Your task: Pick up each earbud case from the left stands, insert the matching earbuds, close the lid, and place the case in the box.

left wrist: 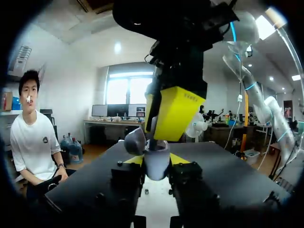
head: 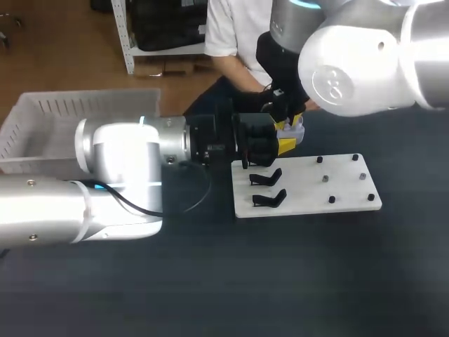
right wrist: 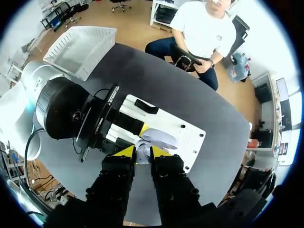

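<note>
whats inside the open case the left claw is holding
The case, lid open, sits in the left claw. The right claw covers its mouth from above, so what is inside cannot be seen.

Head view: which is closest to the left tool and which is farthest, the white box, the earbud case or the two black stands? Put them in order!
1. Earbud case: held in the left tool.
2. Black stands: close beside it, on the white board.
3. White box: far off at the table's back left corner.
</note>
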`<state>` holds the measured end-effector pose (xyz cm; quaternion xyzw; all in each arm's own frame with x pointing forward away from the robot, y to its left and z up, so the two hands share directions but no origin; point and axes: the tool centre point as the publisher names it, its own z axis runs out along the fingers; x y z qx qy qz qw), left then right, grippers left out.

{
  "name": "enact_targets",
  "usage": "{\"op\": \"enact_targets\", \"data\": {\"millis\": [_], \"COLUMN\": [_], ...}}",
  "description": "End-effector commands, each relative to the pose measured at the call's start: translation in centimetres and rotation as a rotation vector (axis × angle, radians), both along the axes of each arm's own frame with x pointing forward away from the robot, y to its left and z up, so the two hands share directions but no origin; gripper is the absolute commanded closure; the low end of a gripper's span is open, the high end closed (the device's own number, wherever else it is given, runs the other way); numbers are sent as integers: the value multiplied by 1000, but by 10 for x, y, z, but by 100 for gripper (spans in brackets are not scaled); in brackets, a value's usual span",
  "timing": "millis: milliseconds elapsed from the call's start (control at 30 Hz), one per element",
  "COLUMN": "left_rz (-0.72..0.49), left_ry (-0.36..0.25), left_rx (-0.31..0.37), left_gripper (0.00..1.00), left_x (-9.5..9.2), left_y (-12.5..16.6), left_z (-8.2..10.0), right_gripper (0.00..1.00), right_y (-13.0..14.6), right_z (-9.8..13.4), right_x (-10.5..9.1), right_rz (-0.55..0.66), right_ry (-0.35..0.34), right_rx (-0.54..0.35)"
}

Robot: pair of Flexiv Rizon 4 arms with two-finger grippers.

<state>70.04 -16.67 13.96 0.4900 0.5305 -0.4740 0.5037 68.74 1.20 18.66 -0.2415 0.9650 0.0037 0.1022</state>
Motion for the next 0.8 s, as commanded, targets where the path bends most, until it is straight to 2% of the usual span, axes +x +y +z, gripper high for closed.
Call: {"op": "enact_targets", "data": {"millis": [33,500,800], "left_rz": [6,6,6], "left_ry": [-5,-5,-5], "left_rx": [-5,-5,-5], "left_gripper": [100,100,100], "left_x": [-1,-1,-1], "left_y": [-1,-1,-1], "left_z": [-1,-1,-1], "right_gripper": [100,100,100], "right_y": [2,0,-4], "right_z": [-2,-6,-7], "right_x": [4,0,0], "right_rz": [2,4,37], "right_ry": [11,15,0], "right_rx": [-4,-21,-64]}}
